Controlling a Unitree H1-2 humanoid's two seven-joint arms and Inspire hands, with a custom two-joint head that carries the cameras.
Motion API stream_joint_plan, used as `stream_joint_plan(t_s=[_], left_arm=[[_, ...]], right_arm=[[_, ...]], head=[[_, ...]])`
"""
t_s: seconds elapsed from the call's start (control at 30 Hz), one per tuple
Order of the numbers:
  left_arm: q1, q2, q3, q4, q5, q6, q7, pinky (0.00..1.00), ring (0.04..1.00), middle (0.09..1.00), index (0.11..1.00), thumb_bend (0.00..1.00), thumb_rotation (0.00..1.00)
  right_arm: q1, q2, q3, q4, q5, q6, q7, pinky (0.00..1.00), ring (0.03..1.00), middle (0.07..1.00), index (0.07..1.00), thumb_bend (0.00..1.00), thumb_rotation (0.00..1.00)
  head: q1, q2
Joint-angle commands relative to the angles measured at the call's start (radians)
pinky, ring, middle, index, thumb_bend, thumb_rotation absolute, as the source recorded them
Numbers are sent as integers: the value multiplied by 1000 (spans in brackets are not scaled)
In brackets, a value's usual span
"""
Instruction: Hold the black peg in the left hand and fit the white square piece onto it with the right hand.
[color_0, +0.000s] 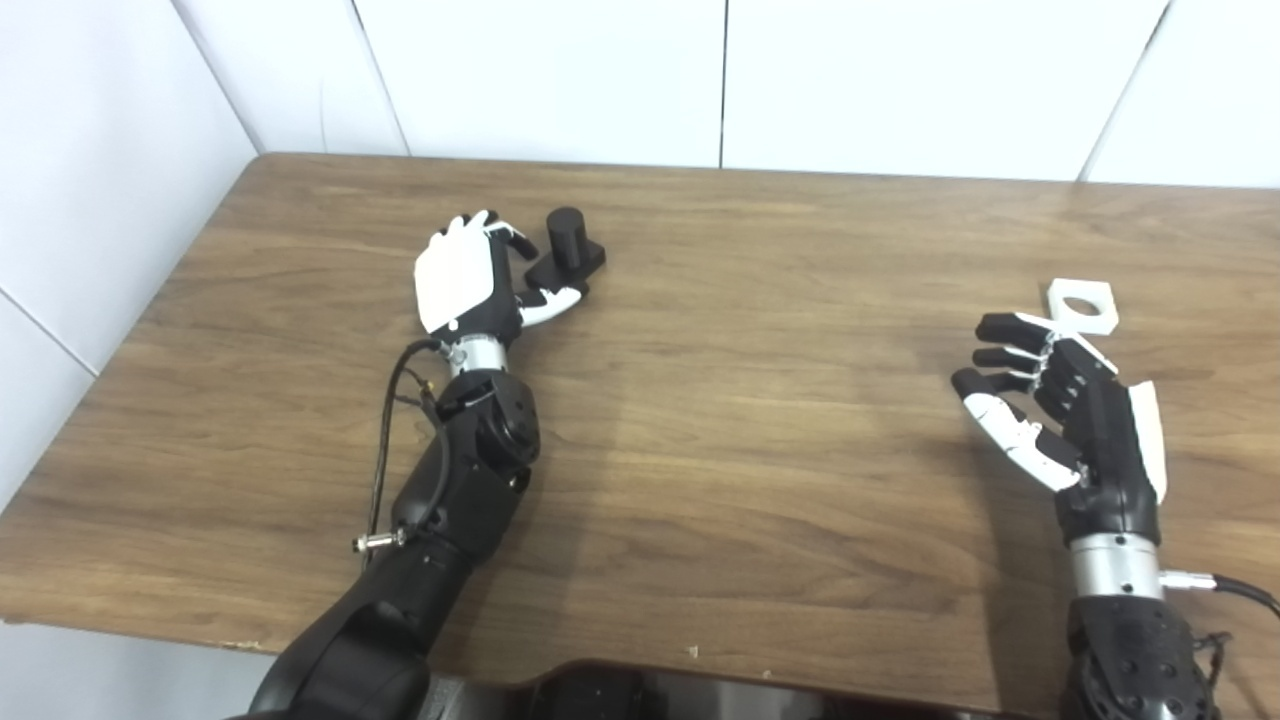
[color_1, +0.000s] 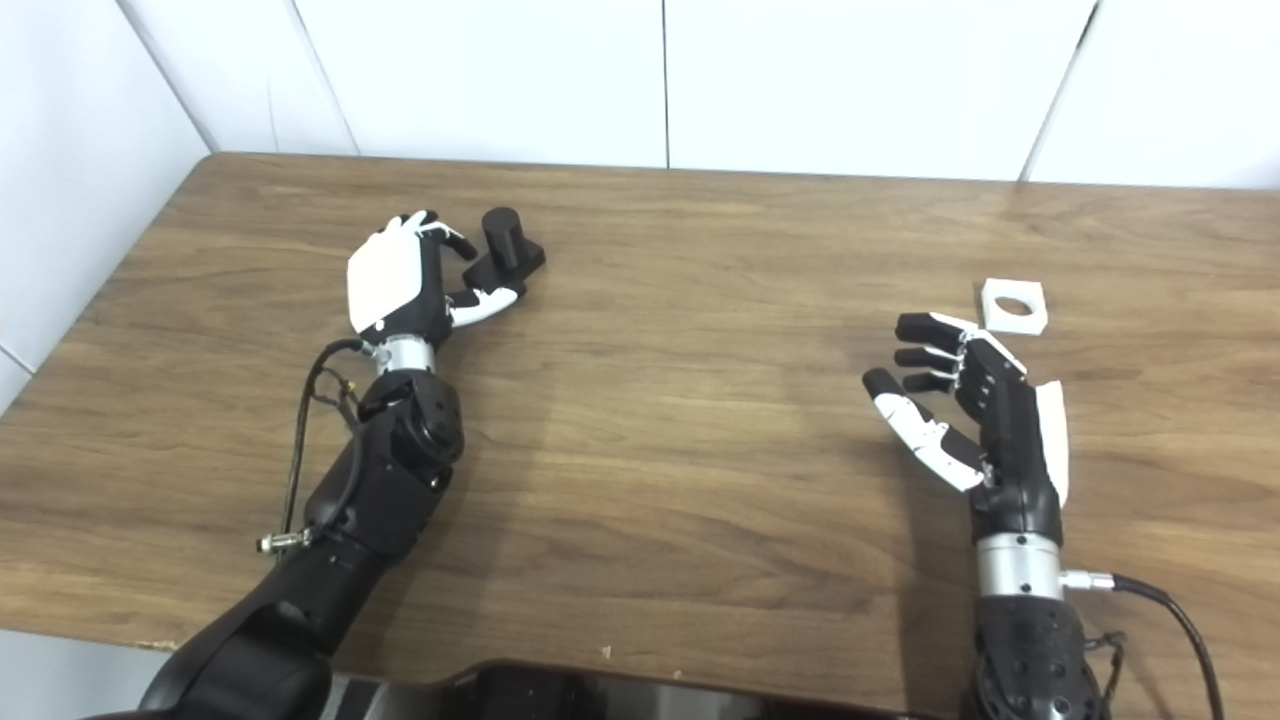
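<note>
The black peg (color_0: 566, 252), a short upright cylinder on a square base, stands on the wooden worktop (color_0: 720, 420) toward its far left part. The left hand (color_0: 470, 280) lies just beside the peg on its left, its white back facing up, its fingers (color_0: 515, 240) curled toward the cylinder and its thumb (color_0: 552, 303) reaching along the near side of the base; whether they actually press on the peg cannot be told, and the peg's base rests flat on the wood. Well apart from the peg, far to its right, the white square piece (color_1: 1014, 305) with a round hole lies flat on the worktop. The right hand (color_1: 965, 410) is open and empty just in front of that piece, palm turned toward the peg's side, fingers spread.
</note>
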Motion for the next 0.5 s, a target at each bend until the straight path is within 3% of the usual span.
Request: stream_joint_plan(t_s=[0.0,0.1,0.47], left_arm=[[-28,23,-1,-16,-2,-3,-8,997,920,852,498,642,172],[-25,24,-3,-19,-6,-11,-14,980,907,841,486,529,87],[-20,29,-2,-21,-10,-22,-24,955,899,841,485,521,81]], right_arm=[[-15,6,-1,-43,-4,-22,-8,589,662,697,671,586,357],[-14,8,-2,-46,-2,-21,-8,575,657,697,670,582,362],[-12,14,-4,-43,-2,-25,-16,579,658,692,667,597,383]], head=[[1,1],[0,2],[-8,6]])
